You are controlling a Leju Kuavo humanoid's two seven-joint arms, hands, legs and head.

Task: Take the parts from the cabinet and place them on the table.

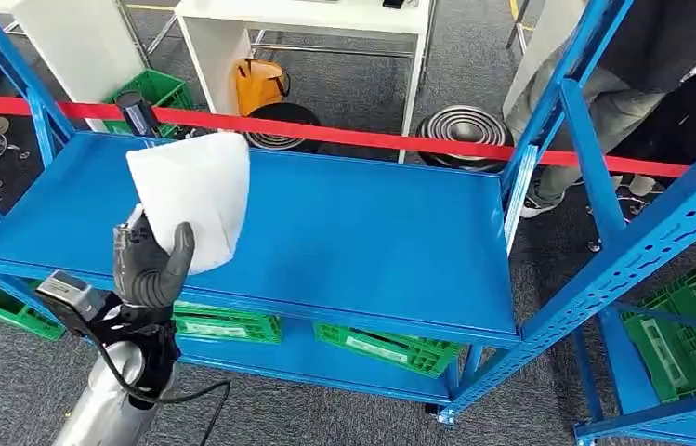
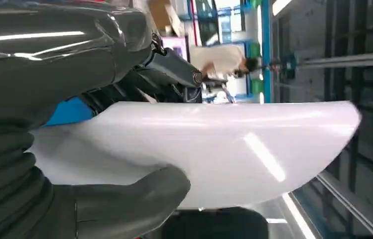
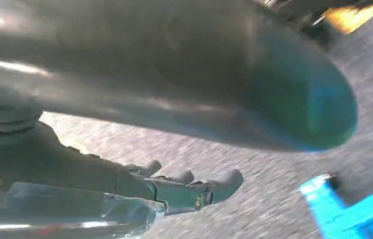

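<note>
My left hand (image 1: 151, 265) gripped the white part (image 1: 192, 200) above the blue shelf (image 1: 344, 232) at its nine o'clock end, while my right hand (image 3: 174, 186) hung empty, fingers loosely apart.

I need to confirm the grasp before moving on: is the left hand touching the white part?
Touching. In the left wrist view the left hand has its thumb pressed on the white part with dark fingers behind it; the head view shows the same hold.
</note>
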